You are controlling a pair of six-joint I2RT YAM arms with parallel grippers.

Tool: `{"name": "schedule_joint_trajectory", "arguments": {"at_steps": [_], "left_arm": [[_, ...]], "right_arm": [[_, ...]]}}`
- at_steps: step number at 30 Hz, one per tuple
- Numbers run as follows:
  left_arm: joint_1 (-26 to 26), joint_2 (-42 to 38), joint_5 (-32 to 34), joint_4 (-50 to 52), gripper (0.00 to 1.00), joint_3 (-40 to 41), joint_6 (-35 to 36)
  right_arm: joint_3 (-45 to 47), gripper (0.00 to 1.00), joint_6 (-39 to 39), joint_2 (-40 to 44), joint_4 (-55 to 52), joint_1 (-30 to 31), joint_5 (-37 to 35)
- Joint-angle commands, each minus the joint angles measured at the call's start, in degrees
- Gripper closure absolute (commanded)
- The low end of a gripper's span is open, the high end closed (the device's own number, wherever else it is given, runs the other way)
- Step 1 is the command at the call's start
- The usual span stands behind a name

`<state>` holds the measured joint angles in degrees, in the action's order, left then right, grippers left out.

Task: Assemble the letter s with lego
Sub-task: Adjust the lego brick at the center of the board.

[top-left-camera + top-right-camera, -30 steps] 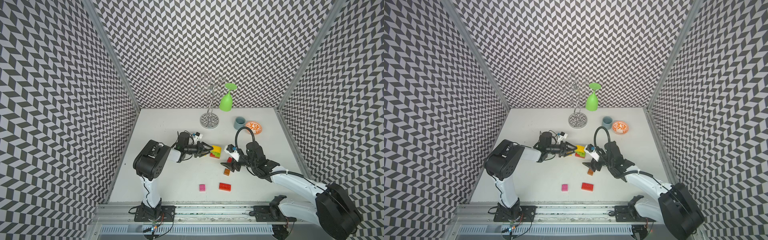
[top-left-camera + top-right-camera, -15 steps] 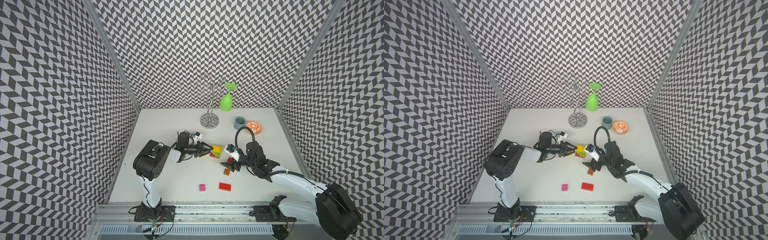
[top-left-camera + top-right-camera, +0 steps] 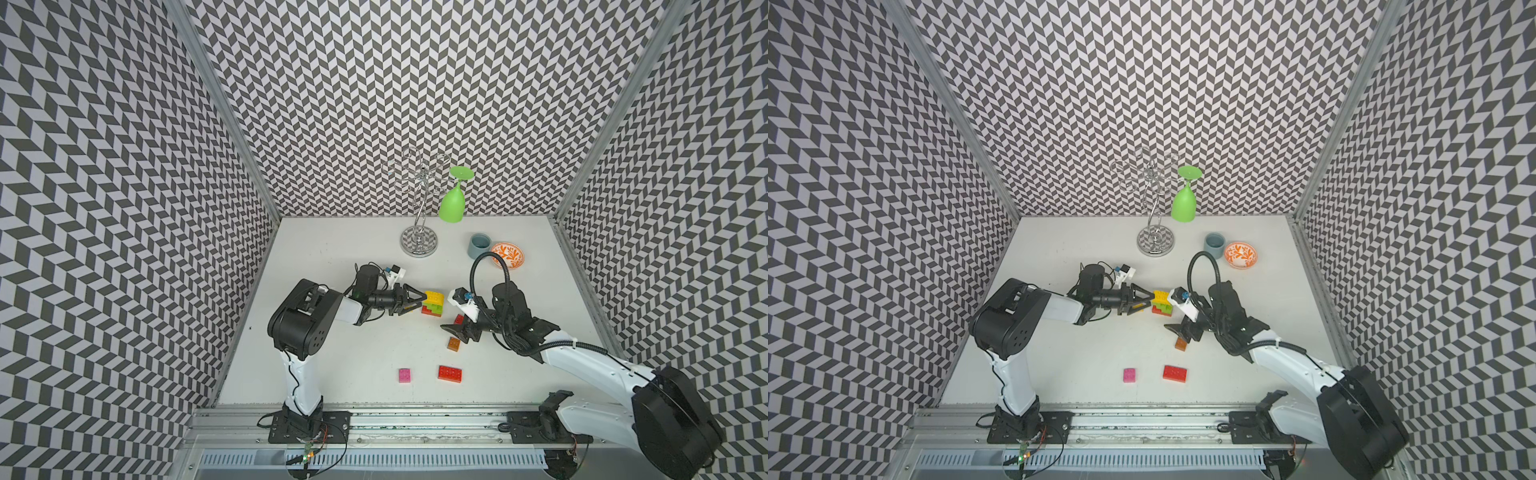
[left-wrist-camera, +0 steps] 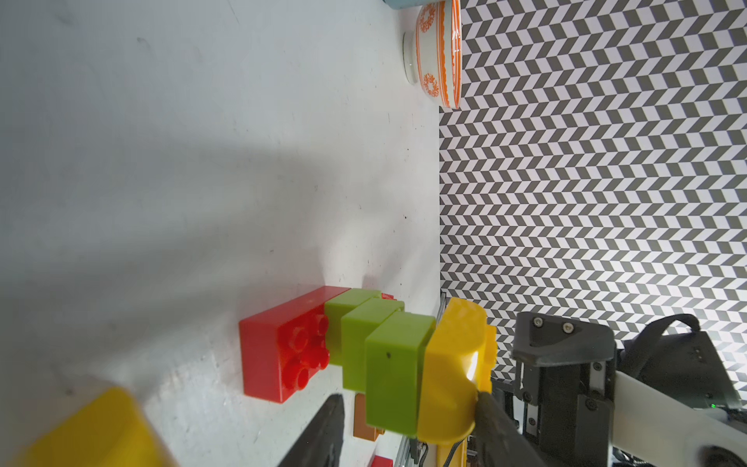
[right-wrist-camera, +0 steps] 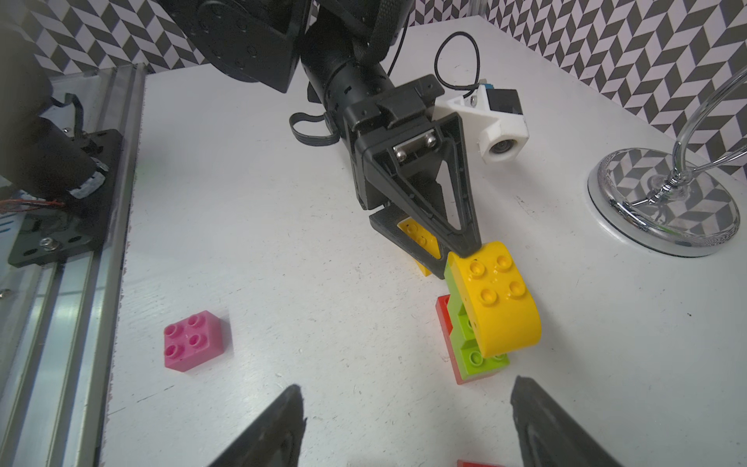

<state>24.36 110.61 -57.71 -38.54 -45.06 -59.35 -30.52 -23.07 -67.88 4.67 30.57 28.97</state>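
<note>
Left gripper (image 3: 420,302): yours lies on its side, low over the table (image 3: 357,374), with its tips at the stack (image 3: 432,305).
Table: white, flat and lightly scuffed, with a metal rail (image 3: 415,419) along the front.
Walls (image 3: 374,104): black-and-white chevron on three sides.
Cup (image 3: 478,245): grey-blue, upright at the back right, just beside the bowl (image 3: 508,255).
Bowl: you see its orange-patterned inside.
Rack (image 3: 419,245): chrome, at the back centre; a green goblet (image 3: 453,203) hangs upside down from it.
Stack: mid-table, with a red base (image 4: 279,356), lime greens (image 4: 394,364) stepped on it and a rounded yellow (image 5: 501,299) on top.
Loose bricks: pink (image 3: 404,375) and long red (image 3: 449,373) lie near the front, with brown (image 3: 454,343) between them and the stack. A second yellow (image 5: 414,234) lies by your left lower finger.
Left jaws: slightly parted and clamping nothing. The upper tip touches the rounded yellow's corner, and the other sits just off a green.
Right gripper (image 5: 407,386): your jaws are spread wide and hold nothing. It hangs low just right of the stack, with the small red (image 3: 458,319) near its palm, untouched.
</note>
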Motion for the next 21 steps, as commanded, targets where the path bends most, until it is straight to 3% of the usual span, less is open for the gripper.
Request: {"name": "schedule_joint_trajectory", "arguments": {"at_steps": [1,4,11,21], "left_arm": [[0.1,0.05,1.11,2.35,0.42,-0.01,1.6],[-0.1,-1.23,1.7,3.65,0.35,-0.35,2.01],[-1.63,-8.85,4.36,11.07,0.0,-1.01,5.15],[-8.99,-24.31,6.62,33.35,0.0,-4.09,15.67]], "right_arm": [[-1.23,0.18,-0.48,0.38,1.58,0.09,0.13],[-0.99,0.17,0.37,0.83,2.25,0.1,-0.48],[3.28,0.16,7.39,3.72,9.86,0.07,-0.84],[14.83,0.15,23.09,3.39,32.77,2.8,-8.42]]}}
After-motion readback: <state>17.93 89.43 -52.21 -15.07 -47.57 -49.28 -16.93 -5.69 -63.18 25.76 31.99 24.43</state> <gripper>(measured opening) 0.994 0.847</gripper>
